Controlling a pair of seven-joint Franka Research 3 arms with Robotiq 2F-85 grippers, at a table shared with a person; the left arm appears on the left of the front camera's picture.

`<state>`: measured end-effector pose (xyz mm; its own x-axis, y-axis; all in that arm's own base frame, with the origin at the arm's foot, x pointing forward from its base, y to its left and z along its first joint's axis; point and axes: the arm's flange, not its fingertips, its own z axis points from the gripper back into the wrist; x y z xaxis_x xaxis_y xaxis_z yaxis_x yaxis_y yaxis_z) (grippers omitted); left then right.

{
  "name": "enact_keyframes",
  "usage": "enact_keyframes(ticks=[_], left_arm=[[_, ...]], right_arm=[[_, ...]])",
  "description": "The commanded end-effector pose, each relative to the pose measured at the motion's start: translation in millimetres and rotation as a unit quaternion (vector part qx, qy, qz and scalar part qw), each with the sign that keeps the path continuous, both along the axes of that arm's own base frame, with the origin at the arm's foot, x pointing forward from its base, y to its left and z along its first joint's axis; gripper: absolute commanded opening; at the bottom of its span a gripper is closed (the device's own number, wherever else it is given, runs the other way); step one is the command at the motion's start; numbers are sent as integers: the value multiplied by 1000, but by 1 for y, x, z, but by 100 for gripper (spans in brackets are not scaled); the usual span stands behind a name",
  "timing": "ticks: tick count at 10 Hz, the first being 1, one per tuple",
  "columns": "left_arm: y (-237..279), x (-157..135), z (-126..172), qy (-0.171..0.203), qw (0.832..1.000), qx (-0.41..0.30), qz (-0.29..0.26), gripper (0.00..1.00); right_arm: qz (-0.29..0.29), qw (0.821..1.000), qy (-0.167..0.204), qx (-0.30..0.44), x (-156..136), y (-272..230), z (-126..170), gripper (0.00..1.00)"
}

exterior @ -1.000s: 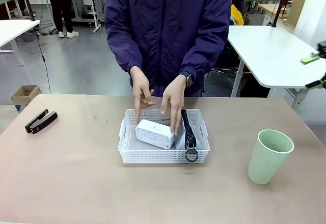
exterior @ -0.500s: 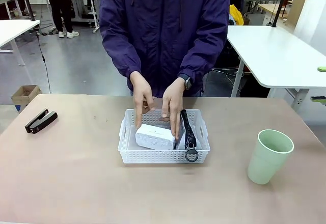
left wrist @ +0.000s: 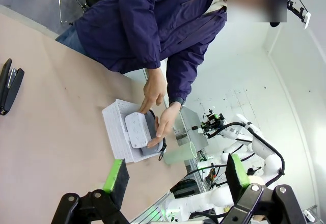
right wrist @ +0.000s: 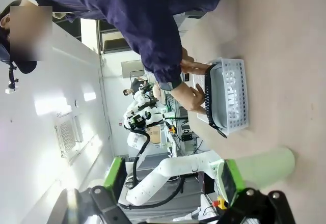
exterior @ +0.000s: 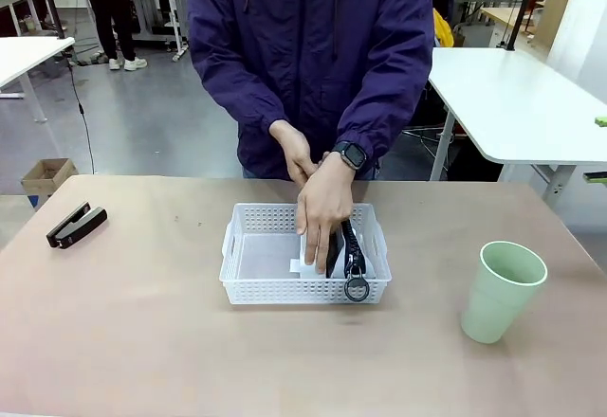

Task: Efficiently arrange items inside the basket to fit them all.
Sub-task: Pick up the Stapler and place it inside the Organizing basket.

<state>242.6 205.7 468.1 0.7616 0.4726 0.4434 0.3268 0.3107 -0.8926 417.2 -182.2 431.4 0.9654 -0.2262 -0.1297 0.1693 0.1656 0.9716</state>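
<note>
The white basket [exterior: 285,290] sits mid-table. A person's two hands press the small white box [exterior: 302,263] on edge against the grey pouch [exterior: 365,263], which stands along the basket's right wall with its black zipper and ring pull [exterior: 357,290] at the front. The black stapler [exterior: 76,225] lies on the table at far left and the pale green cup [exterior: 501,289] stands upright at right. My left gripper [left wrist: 175,175] is open, high above the table, looking down at the basket [left wrist: 113,130] and stapler [left wrist: 10,85]. My right gripper [right wrist: 172,178] is open, well away from the basket [right wrist: 237,99] and cup [right wrist: 265,165].
The basket's left half shows bare floor. Bare tabletop lies between the stapler and the basket and along the front edge. A white table [exterior: 512,95] stands behind at right, and a cardboard box [exterior: 47,175] sits on the floor at left.
The person has tipped the white box onto its edge and slid it right against the pouch, hands coming together over it. My right gripper has drawn back toward the right edge.
</note>
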Motion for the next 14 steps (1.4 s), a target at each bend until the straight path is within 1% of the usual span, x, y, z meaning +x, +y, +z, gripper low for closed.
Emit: enact_keyframes(ticks=[1, 7, 8, 9, 10, 11, 12, 13, 14], left_arm=[[0, 1, 2, -16, 1000, -5, 1, 100], [0, 1, 2, -16, 1000, -5, 1, 100], [0, 0, 0, 0, 1000, 0, 0, 100], [-5, 1, 7, 27, 998, 60, 11, 100], [-20, 5, 20, 42, 990, 132, 5, 100], [-31, 11, 28, 52, 984, 169, -12, 100], [-53, 26, 36, 54, 968, 240, -39, 100], [-70, 44, 37, 64, 952, 293, -53, 100], [-85, 60, 34, 73, 936, 342, -45, 100]], right_arm=[[-2, 1000, 10, -10, -1, 1, 2, 100], [-2, 1000, 10, -10, -1, 1, 2, 100], [-2, 1000, 10, -10, -1, 1, 2, 100], [-2, 1000, 10, -10, -1, 1, 2, 100], [-2, 1000, 10, -10, -1, 1, 2, 100], [-2, 1000, 10, -10, -1, 1, 2, 100], [-2, 1000, 10, -10, -1, 1, 2, 100], [-2, 1000, 10, -10, -1, 1, 2, 100], [-2, 1000, 10, -10, -1, 1, 2, 100]])
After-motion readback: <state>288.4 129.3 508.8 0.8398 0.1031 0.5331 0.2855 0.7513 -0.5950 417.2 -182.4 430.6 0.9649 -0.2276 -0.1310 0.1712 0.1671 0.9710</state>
